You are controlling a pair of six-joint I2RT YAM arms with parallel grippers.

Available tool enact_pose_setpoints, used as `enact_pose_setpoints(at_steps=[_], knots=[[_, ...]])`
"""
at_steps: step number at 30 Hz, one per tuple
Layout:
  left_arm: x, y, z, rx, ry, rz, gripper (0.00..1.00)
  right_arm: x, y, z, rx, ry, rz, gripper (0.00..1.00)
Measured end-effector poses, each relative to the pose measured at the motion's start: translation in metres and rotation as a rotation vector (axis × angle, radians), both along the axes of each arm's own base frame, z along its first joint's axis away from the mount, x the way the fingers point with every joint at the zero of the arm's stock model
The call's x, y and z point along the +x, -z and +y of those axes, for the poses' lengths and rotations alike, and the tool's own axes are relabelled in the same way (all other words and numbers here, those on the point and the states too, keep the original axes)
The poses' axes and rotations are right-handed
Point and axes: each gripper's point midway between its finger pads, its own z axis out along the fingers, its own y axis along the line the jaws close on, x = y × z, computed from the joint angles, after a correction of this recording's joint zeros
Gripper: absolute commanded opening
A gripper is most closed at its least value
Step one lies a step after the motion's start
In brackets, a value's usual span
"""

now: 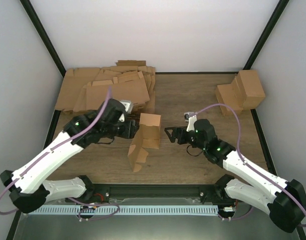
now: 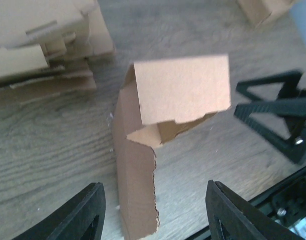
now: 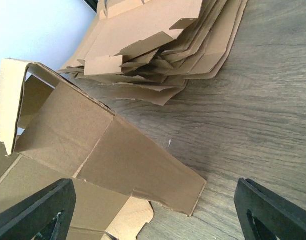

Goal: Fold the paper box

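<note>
Since the half-formed paper box (image 1: 145, 140) stands unheld on the tabletop (image 1: 193, 100) between the arms, with the left end effector (image 2: 154, 187) spread open either side of its lower panel and the right end effector (image 1: 169, 134) released near it, a nudge could topple it. Its creases may also spring open.

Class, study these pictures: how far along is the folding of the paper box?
Done: the paper box stands half-formed, one panel bent over. In hand: nothing; the left gripper and right gripper are open, either side of it. Left: its long lower part is unfolded, flaps loose.
</note>
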Motion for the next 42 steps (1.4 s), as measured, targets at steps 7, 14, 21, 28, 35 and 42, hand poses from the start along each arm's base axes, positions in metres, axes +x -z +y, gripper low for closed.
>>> enact_pose_setpoints(at_steps=[7,14,21,28,35,42], knots=[[0.018,-0.027,0.014,-0.13,-0.067,-0.061,0.72,-0.001,-0.002,0.004,-0.006,-0.031,-0.004,0.87],[0.058,0.003,0.059,-0.212,-0.19,0.008,0.88,-0.001,0.002,0.012,-0.013,-0.064,0.015,0.88],[0.056,0.037,0.053,-0.352,-0.121,0.094,1.0,-0.001,0.007,0.015,-0.012,-0.079,0.039,0.88],[0.049,0.056,0.032,-0.462,-0.037,0.151,0.88,0.002,0.0,0.022,0.012,-0.098,0.036,0.84],[0.054,0.062,0.021,-0.512,-0.001,0.181,0.76,0.005,-0.001,0.025,0.028,-0.096,0.043,0.79],[0.064,0.075,0.018,-0.506,-0.02,0.211,0.71,0.018,-0.011,0.03,0.033,-0.068,0.03,0.75]])
